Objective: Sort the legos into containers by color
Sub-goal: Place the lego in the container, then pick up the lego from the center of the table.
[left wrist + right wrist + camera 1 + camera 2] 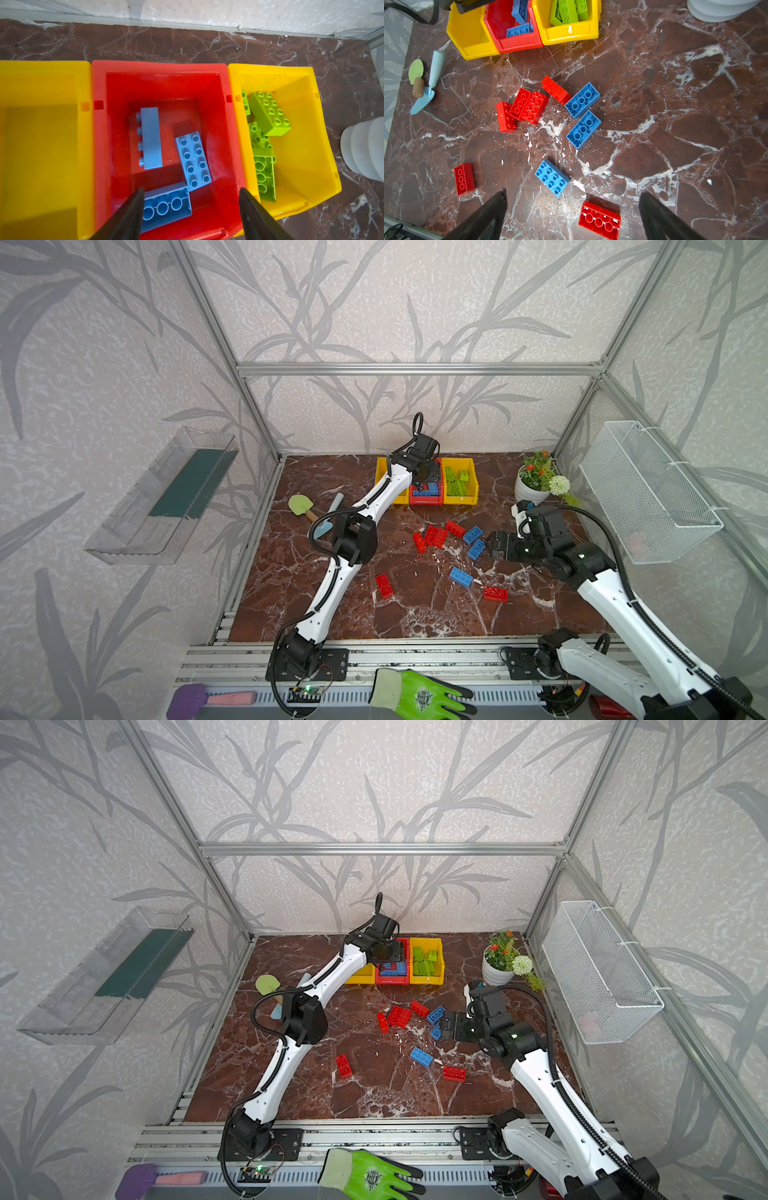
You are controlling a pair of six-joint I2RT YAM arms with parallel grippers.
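Three blue legos (193, 160) are seen in the red bin (99, 145) at frame centre and green ones (268, 113) in the yellow bin (307, 135) to its right; the left yellow bin (41, 145) is empty. The left jaws, above the red bin, and the right jaws are spread, nothing gripped; red legos (527, 106) and three blue ones (582, 99) are left mid-frame on the worktop (675, 124)

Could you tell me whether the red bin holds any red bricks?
No, the left wrist view shows only three blue bricks lying in the red bin.
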